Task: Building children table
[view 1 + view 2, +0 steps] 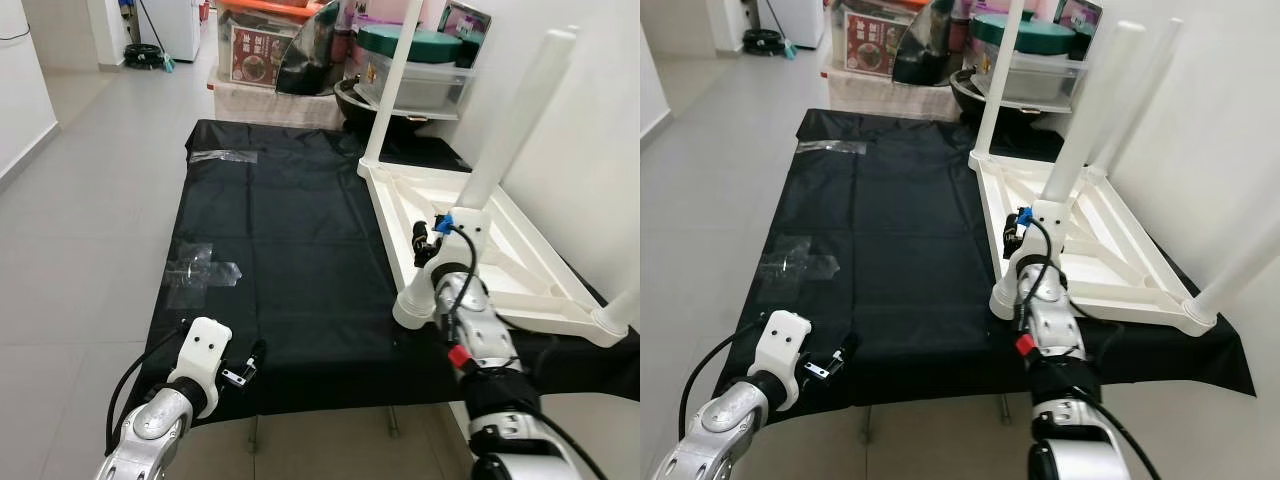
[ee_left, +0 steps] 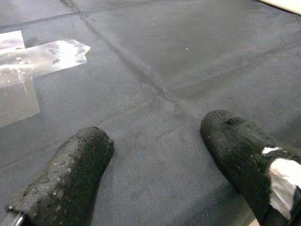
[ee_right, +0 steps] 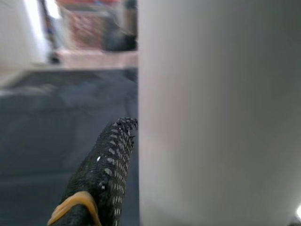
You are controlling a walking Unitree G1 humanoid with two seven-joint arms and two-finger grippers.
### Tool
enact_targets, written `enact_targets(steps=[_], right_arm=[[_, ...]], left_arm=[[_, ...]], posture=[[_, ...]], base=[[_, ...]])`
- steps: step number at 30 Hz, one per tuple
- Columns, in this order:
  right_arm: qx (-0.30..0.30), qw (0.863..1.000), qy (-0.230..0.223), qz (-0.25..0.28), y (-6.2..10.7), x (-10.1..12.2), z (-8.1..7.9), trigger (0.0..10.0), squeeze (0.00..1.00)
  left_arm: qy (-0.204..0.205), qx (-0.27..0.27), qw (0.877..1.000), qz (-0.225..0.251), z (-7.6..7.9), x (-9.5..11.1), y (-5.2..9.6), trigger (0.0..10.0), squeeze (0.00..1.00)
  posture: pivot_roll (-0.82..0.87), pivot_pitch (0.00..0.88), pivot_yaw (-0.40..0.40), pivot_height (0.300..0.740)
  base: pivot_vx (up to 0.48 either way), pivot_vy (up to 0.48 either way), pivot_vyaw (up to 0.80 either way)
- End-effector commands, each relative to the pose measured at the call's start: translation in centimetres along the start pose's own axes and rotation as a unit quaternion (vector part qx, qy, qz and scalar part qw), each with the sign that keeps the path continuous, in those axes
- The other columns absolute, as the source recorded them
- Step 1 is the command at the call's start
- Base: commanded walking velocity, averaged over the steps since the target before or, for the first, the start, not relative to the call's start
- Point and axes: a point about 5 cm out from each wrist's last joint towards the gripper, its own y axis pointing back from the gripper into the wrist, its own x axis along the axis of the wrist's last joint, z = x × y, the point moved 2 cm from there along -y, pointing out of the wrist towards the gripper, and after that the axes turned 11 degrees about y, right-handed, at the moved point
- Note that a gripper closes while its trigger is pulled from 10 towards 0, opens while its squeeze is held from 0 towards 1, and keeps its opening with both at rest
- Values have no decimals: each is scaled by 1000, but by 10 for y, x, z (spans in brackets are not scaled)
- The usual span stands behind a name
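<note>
One black cloth [image 1: 290, 250]. One white children's table [image 1: 480, 240], upturned, with four white legs, all upright [image 1: 515, 120] [image 1: 395, 80] [image 1: 625, 305]. Two patches of clear tape [image 1: 200, 268] [image 1: 222, 156] on the cloth. Two robot arms, each ending in one pincer: left pincer [image 1: 245, 365], right pincer [image 1: 425, 240].

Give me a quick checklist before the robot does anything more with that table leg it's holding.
1. Right gripper on the white leg: ok, fingers against the leg's lower end.
2. Leg seated in the corner of the upside-down table: cannot tell, the arm hides the joint.
3. Leg upright: ok, it stands like the other legs.
4. Left gripper free: ok, open over the black cloth, holding nothing.
5. Other legs fitted: ok for the far leg, standing in its corner.
</note>
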Motion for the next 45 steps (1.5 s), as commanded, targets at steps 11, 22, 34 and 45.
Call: enact_targets(steps=[11,22,34,45], right_arm=[[257,963,66,51,7,27,9,2863,0],[-108,987,106,-61,-10,4,65,0,0],[-166,978,43,-116,16,-17,-3,10000,0],[-34,999,6,31,-10,40,-1,10000,0]], left_arm=[[0,-8,1000,-14,4,-5,-2,10000,0],[-1,-10,1000,-17,2,-7,1,10000,0],[0,-15,1000,-18,6,-7,-4,10000,0],[5,-10,1000,-17,6,-8,-3,10000,0]], posture=[[63,0,-163,740],[55,0,-151,740],[51,0,-156,740],[50,0,-163,740]], base=[[0,0,0],[0,0,0],[0,0,0],[0,0,0]])
